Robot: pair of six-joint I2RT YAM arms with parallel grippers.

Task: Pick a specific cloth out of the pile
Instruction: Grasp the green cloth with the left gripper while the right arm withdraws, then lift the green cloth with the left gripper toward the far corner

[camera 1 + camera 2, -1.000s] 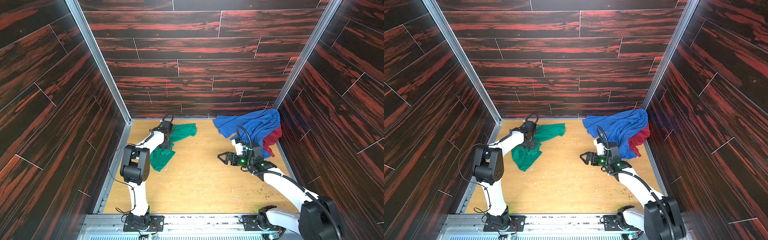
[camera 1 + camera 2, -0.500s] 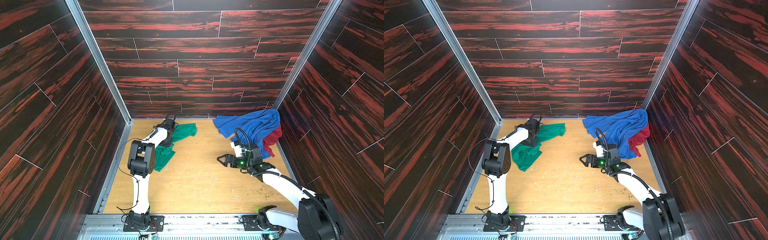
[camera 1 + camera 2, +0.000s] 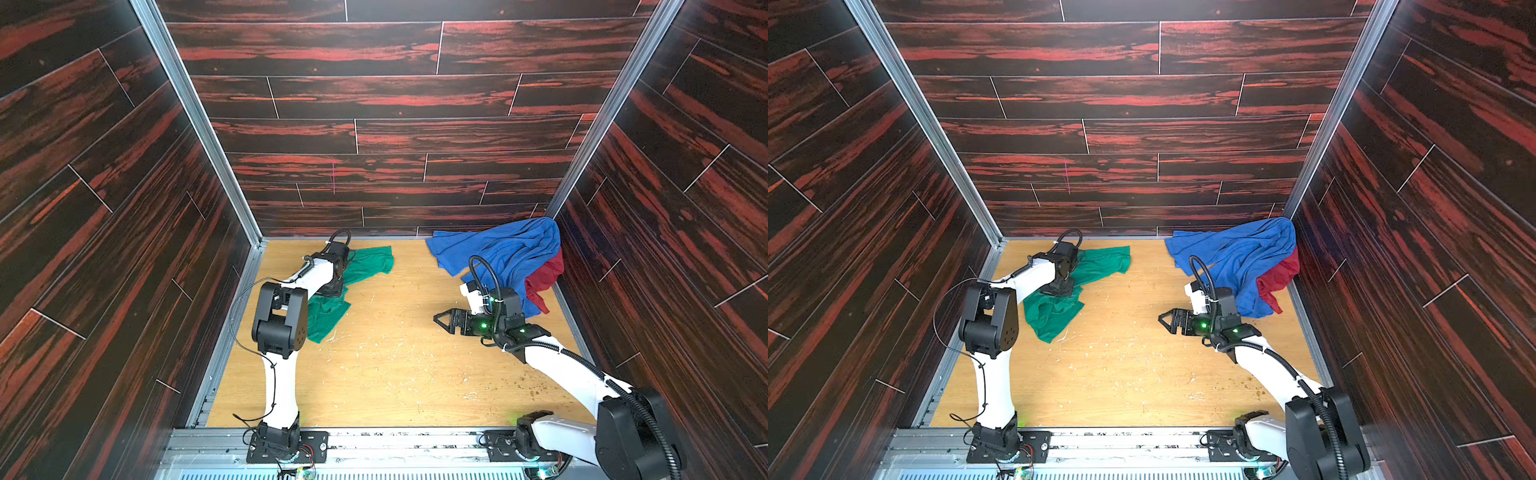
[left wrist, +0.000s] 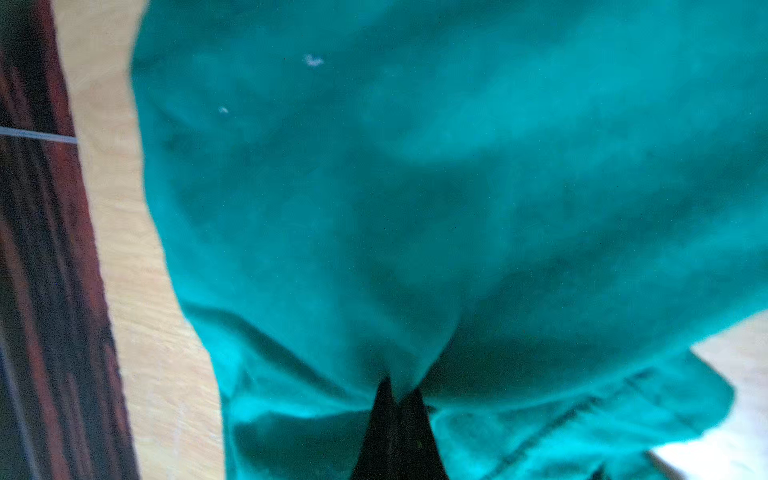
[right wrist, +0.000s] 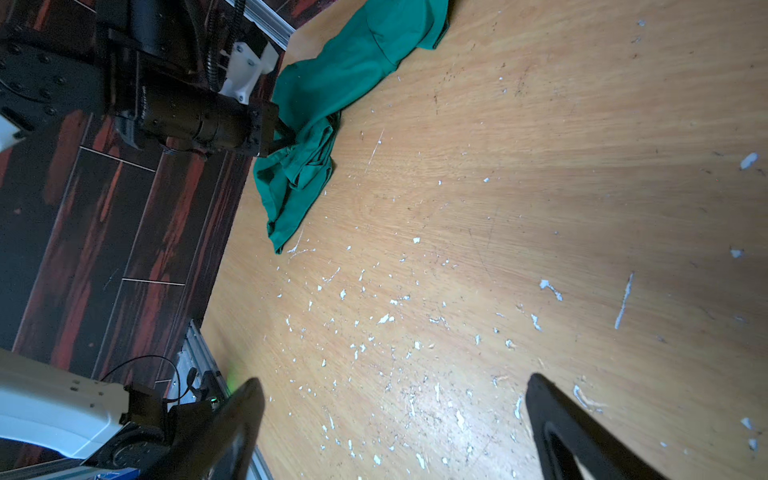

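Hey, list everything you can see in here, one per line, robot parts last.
green cloth: one, emerald, left side of the table, apart from the other cloths
blue cloth: one, royal blue, heaped in the far right corner
red cloth: one, dark red, partly under the blue cloth
table: one, light wood, scattered white flecks
walls: three, dark red-black wood pattern, around the table
left gripper: one, black, fingers shut on the green cloth
right gripper: one, black, open over bare table
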